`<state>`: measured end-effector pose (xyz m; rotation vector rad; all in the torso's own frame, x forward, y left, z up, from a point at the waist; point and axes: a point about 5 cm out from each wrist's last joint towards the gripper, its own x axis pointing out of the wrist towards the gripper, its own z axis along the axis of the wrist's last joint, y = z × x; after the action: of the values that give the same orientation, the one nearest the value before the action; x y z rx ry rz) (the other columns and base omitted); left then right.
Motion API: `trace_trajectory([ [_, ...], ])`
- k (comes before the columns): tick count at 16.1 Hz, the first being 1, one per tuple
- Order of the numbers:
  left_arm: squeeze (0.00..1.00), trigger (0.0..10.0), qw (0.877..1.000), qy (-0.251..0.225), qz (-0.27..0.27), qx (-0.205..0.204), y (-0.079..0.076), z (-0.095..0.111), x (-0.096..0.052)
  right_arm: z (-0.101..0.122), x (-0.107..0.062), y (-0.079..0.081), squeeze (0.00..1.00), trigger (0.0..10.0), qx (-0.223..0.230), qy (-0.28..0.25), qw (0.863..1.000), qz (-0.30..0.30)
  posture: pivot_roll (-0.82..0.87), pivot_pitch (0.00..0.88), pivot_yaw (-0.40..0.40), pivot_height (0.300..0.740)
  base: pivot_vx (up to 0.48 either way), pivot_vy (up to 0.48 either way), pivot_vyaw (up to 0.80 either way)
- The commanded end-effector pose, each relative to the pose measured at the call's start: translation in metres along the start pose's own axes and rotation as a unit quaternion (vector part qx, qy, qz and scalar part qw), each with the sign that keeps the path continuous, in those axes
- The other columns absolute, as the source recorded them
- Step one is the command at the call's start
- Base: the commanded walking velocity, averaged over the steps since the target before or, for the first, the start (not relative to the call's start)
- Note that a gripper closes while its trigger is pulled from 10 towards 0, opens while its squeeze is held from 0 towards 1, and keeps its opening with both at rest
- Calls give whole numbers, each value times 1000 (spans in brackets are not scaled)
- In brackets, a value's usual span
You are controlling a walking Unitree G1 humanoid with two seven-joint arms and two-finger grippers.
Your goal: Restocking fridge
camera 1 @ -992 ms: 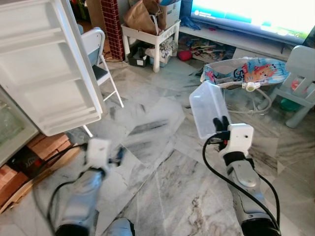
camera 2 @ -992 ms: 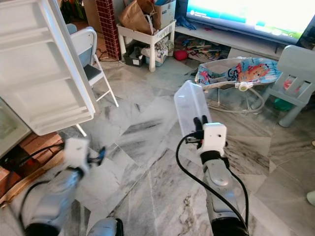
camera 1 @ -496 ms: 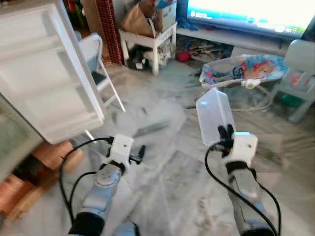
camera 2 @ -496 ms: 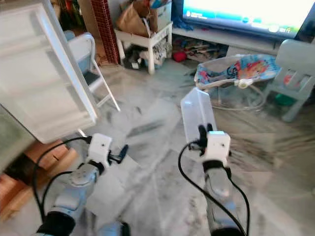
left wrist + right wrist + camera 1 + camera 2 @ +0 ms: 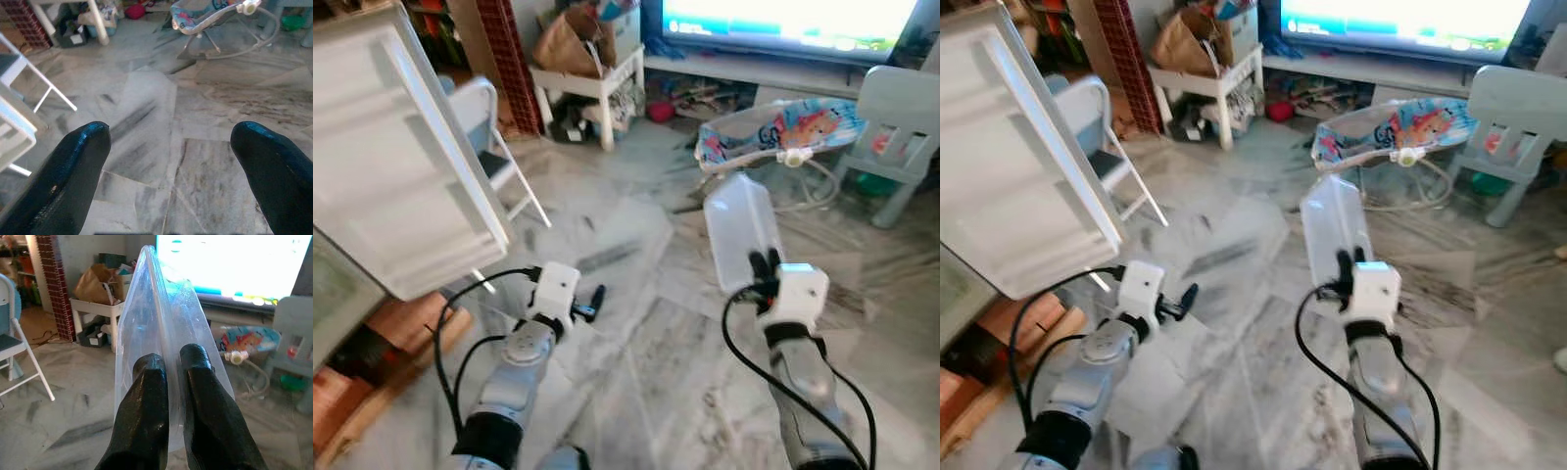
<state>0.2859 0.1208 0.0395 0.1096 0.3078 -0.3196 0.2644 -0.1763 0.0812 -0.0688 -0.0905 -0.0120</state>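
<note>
At the upper left of the frame we see the open fridge door (image 5: 396, 157), its white inner shelves bare and facing us, and it sits a little larger and closer to us than a second ago; since the whole picture has shifted, we read that as our own turn and step, not the door swinging. Below it, at lower left, our left gripper (image 5: 589, 302) has moved from a low, blurred hang a second ago to a still low, forward pose. Its jaws stand wide apart with nothing between them, and in the left wrist view only marble floor (image 5: 161, 122) shows between the fingertips (image 5: 80, 161).

In the centre right of the frame, our right gripper (image 5: 765, 266) keeps its pinch on the clear plastic container (image 5: 741, 227). The jaws are closed tight on its thin lower edge, and the container stands upright above them, much as it did a second ago. It looks empty, though we cannot be sure.

At upper right, the baby bouncer (image 5: 773, 127) and a pale child's chair (image 5: 901, 132) lie well apart from both arms.

We judge that the open left arm is getting ready to help at the fridge, with the container still to be carried across to it.
</note>
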Motion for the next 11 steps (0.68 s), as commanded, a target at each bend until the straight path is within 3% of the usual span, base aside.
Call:
trace_trajectory([
  [1,0,10000,1000,2,25,7,12,0,-1,6,8,8,0,10000,-2,-7,1000,24,-47,97,13,740,0,0,0],
  [6,0,10000,999,0,43,26,28,-2,-11,8,11,7,0,10000,-4,-5,1000,29,-31,121,-8,740,0,0,0],
  [8,0,10000,997,6,76,17,45,-8,-22,1,3,-3,0,10000,-6,10,1000,15,-30,125,-6,740,0,0,0],
  [10,0,10000,993,17,119,-13,59,-15,-31,7,2,-8,0,10000,-9,3,1000,13,-24,125,-11,740,0,0,0],
  [11,0,10000,992,21,125,-7,62,-17,-35,9,2,-10,0,10000,-11,0,1000,13,-18,127,-18,740,0,0,0],
])
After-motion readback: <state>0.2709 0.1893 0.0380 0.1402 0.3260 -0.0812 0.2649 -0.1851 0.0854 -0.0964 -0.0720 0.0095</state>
